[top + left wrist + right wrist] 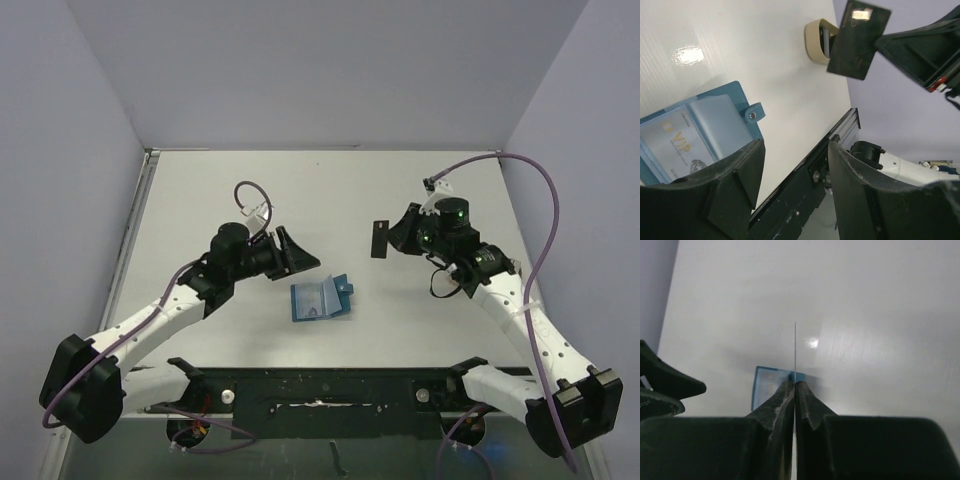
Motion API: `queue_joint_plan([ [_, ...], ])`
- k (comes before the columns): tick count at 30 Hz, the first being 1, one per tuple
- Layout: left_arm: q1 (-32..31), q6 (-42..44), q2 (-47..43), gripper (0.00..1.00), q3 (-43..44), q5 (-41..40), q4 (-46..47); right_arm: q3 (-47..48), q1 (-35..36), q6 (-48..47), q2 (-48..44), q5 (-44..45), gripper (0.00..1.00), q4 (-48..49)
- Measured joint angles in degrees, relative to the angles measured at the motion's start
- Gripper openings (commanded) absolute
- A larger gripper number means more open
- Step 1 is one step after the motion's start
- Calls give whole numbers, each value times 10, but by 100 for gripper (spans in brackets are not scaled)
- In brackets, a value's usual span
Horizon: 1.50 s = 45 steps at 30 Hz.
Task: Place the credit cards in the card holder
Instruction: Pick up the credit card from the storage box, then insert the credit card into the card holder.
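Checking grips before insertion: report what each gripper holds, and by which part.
Right gripper is shut on a black card, pinching one edge. Left gripper is open, holding nothing.

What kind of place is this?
Probably a robot test bench in a lab: a white table, plain walls close around it, and two robot arms bolted at its near edge.

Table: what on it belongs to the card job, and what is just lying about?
Job: card holder, open on the table; VIP card tucked in it; black card pinched in the right end effector.
Also job: beige box with black cards in it, near the table edge, seen only from the left wrist.
Lying about: nothing.
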Motion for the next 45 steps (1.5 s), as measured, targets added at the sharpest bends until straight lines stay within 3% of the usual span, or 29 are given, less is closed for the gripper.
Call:
queue_joint_plan([
  [7,0,-43,-35,49,0,9,46,-110,19,96,-42,-132,0,144],
  [13,0,-75,-41,49,-3,22,92,-149,27,166,-63,-207,0,254],
  [27,0,-140,-31,44,-48,66,206,-153,70,217,-47,-266,0,359],
  [29,0,-147,-28,37,-57,70,217,-154,75,220,-37,-268,0,367],
  [35,1,-158,-23,0,-61,76,226,-158,82,224,-16,-270,0,377],
  [41,8,-161,-30,0,-85,75,242,-165,85,225,-2,-269,9,377],
  [45,15,-165,-40,0,-108,76,253,-165,91,226,9,-266,32,376],
])
